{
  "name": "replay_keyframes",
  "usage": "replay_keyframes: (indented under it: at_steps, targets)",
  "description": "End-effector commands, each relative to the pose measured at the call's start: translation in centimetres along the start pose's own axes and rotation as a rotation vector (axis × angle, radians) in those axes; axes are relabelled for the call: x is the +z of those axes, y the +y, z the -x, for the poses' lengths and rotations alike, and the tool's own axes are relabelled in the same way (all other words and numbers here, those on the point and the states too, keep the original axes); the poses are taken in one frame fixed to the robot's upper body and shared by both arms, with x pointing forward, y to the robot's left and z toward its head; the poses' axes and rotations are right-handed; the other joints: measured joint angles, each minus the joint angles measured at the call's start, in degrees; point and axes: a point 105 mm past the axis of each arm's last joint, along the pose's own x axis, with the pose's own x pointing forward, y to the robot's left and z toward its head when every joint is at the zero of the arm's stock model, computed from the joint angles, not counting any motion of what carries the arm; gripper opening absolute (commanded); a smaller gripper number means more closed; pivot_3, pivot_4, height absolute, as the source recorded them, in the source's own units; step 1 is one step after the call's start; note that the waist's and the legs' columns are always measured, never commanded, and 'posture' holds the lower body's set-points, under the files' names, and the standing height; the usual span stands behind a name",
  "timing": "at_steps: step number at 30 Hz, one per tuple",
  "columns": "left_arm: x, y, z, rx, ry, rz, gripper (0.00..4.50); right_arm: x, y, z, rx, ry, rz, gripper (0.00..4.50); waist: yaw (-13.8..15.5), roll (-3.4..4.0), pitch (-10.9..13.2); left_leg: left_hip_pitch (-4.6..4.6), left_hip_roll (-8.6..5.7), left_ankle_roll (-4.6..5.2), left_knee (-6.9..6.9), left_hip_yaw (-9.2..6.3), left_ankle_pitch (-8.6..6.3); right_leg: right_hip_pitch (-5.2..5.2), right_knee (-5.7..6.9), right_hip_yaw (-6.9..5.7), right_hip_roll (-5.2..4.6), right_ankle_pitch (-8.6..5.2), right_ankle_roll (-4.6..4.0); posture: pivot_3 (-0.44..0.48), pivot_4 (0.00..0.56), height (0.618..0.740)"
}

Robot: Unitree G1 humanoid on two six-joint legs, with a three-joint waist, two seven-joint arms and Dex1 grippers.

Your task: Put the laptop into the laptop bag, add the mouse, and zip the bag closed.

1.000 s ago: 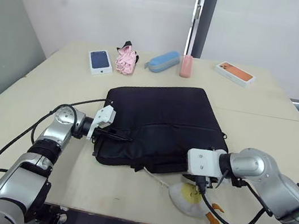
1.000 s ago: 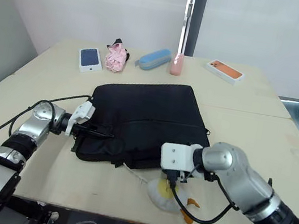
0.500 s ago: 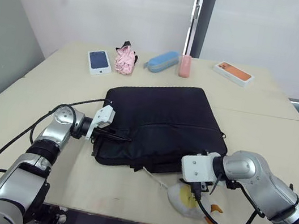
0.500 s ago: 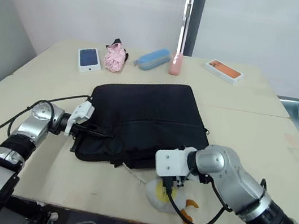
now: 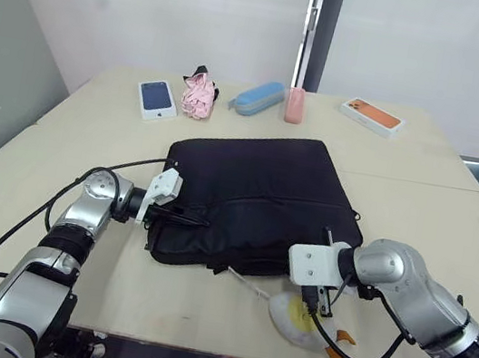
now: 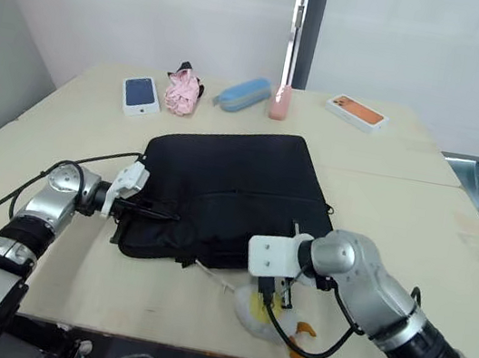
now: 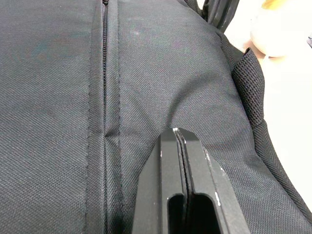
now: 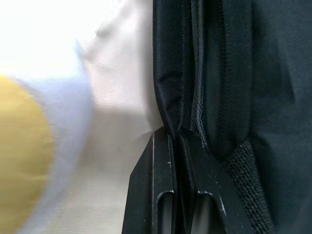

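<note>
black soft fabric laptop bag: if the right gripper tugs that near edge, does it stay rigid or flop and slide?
The black soft fabric laptop bag probably yields locally: its woven edge puckers where the right gripper pinches it. The body lies flat, so it may hold something stiff inside. It might slide on the smooth beige table; the left gripper rests closed on its left side.

Black laptop bag, white plush egg with yellow face.
</note>
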Motion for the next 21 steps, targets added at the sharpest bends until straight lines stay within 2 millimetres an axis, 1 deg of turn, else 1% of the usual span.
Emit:
replay_keyframes:
  at_steps: [1,3,6,9,10,13,15,19,21]
  targets:
    - [-3.2,-1.9,-0.3,-0.056,0.086,0.125,0.00,3.0,1.0,2.1,0.087,-0.144,-0.023,0.03,0.09,0.00,0.00,0.00,0.00,0.01,0.00,0.00,0.00,0.00,0.01,0.00,0.00,0.00,-0.01,0.000,0.150,0.740]
    - [-3.3,-1.9,-0.3,-0.056,0.086,0.126,0.00,3.6,0.4,2.9,0.069,-0.187,-0.053,0.03,0.16,-0.01,0.01,0.00,0.04,0.02,0.00,-0.02,0.01,0.01,0.02,-0.03,0.01,-0.01,-0.03,0.000,0.150,0.740]
    - [-3.3,-1.9,-0.3,-0.057,0.087,0.127,0.00,4.3,-0.6,3.5,0.037,-0.237,-0.085,0.03,0.16,-0.01,0.01,0.01,0.04,0.02,0.08,-0.02,0.00,0.01,0.09,-0.02,0.01,-0.01,-0.03,0.000,0.150,0.740]
    - [-3.3,-1.9,-0.3,-0.057,0.087,0.128,0.00,4.8,-1.3,3.6,0.005,-0.260,-0.086,0.03,0.17,-0.01,0.01,0.02,0.04,0.01,0.09,-0.02,0.00,0.00,0.13,-0.02,0.01,-0.02,-0.03,0.000,0.150,0.740]
    - [-3.3,-1.9,-0.3,-0.056,0.087,0.128,0.00,4.8,-2.0,3.4,-0.032,-0.262,-0.085,0.03,0.15,-0.01,0.00,0.02,0.04,0.01,0.09,-0.02,0.00,0.00,0.13,-0.02,0.01,-0.02,-0.04,0.000,0.150,0.740]
    - [-3.3,-1.9,-0.3,-0.058,0.088,0.129,0.00,5.0,-5.1,2.7,-0.195,-0.265,-0.103,0.03,-0.08,0.00,0.00,0.02,0.03,0.00,0.10,-0.02,0.01,0.00,0.14,-0.02,0.01,-0.02,-0.05,0.000,0.150,0.740]
    - [-3.3,-1.9,-0.3,-0.059,0.088,0.129,0.00,5.1,-6.5,2.2,-0.254,-0.261,-0.140,0.03,-0.12,0.00,0.01,0.01,0.01,-0.02,0.14,-0.02,0.01,-0.04,0.24,0.00,0.01,-0.02,-0.05,0.000,0.150,0.740]
    - [-3.3,-1.9,-0.3,-0.063,0.090,0.129,0.00,5.0,-7.8,0.7,-0.311,-0.224,-0.158,0.03,-0.11,-0.01,0.01,-0.01,0.02,-0.07,0.14,-0.03,0.00,-0.05,0.21,-0.01,0.03,-0.03,-0.06,0.000,0.150,0.740]
    - [-3.3,-1.9,-0.4,-0.064,0.089,0.128,0.00,4.5,-7.4,-0.2,-0.294,-0.191,-0.157,0.03,-0.09,-0.02,0.02,-0.04,0.02,-0.09,0.13,-0.04,0.01,-0.06,0.21,-0.02,0.03,-0.03,-0.06,0.000,0.150,0.740]
